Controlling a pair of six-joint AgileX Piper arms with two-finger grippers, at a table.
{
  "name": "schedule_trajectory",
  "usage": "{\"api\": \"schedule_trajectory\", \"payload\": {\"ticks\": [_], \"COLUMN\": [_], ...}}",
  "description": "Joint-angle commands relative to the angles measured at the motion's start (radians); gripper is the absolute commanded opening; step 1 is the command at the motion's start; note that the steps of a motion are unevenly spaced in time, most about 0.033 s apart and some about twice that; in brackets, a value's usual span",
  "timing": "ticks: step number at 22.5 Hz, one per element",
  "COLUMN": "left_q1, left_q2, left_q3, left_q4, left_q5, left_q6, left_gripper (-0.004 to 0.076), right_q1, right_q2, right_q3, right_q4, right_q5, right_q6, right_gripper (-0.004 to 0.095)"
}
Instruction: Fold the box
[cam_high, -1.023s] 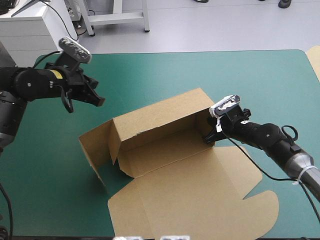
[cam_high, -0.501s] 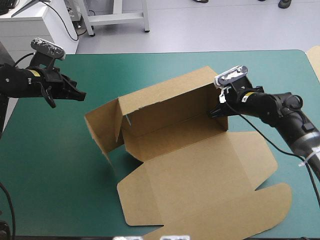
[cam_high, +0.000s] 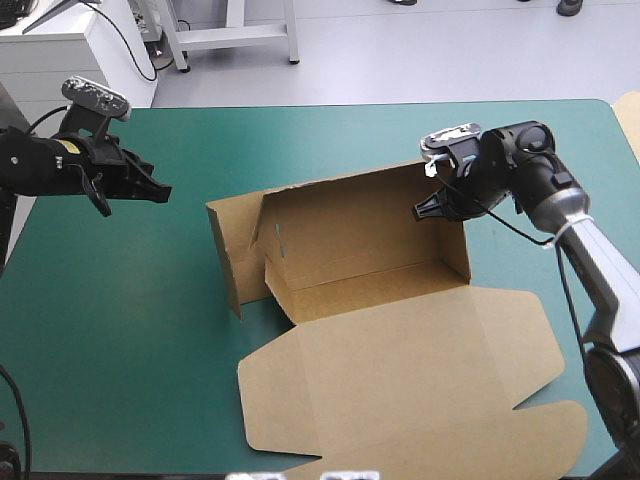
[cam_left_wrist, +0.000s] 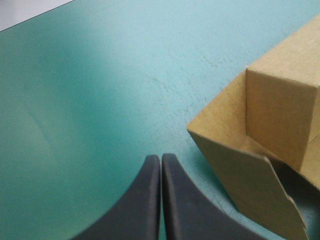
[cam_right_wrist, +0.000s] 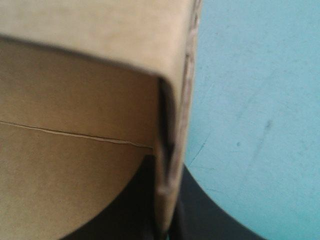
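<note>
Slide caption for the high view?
Right gripper shut on the brown box at its end wall, lid flat on the teal-green table; left gripper shut, well apart.

Bright, even overhead light. The box (cam_high: 350, 230) casts a faint, soft shadow on the cover (cam_high: 130, 300) beside its left wall.

Your left gripper (cam_left_wrist: 161, 159) has its two black fingers (cam_left_wrist: 142, 210) pressed together, meeting in one pointed arch with nothing between them. They hang over bare teal-green cover (cam_left_wrist: 90, 90). Ahead of the gripper and off to one side you have a corner of the brown box (cam_left_wrist: 270, 130) standing on the cover with its walls raised. The nearest wall leans outward, and a second panel is folded in behind it. The fingertips are clear of the board. Far ahead, an edge of the tabletop (cam_left_wrist: 30, 21) just shows.
</note>
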Motion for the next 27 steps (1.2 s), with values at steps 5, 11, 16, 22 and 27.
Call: {"api": "schedule_trajectory", "payload": {"ticks": [5,11,16,22,27], "left_q1": [0.0,0.0,0.0,0.0,0.0], "left_q2": [-0.038,-0.038,-0.038,-0.038,-0.038], "left_q3": [-0.031,-0.019,-0.011,-0.011,-0.011], "left_q4": [-0.023,-0.018,-0.013,0.126,0.174], "left_q5": [-0.018,-0.006,0.012,0.024,0.042], "left_q6": [-0.009,-0.009,-0.001,-0.082,-0.132], "left_gripper": [-0.0008,-0.0008,-0.0008,-0.0008,-0.0008], "right_q1": [-0.001,-0.001,-0.003,-0.021,-0.066], "right_q2": [0.151,0.155,0.149,0.125,0.123], "right_q3": [-0.071,-0.071,-0.133,-0.242,-0.264], "right_q4": [0.043,0.016,0.02,0.018,0.097], "right_q5": [-0.072,-0.171,-0.135,-0.013,0.064], "right_q6": [0.035,0.019,-0.016,-0.047,-0.093], "right_gripper": [-0.0015,0.0297,0.067,0.067,0.0669]}}
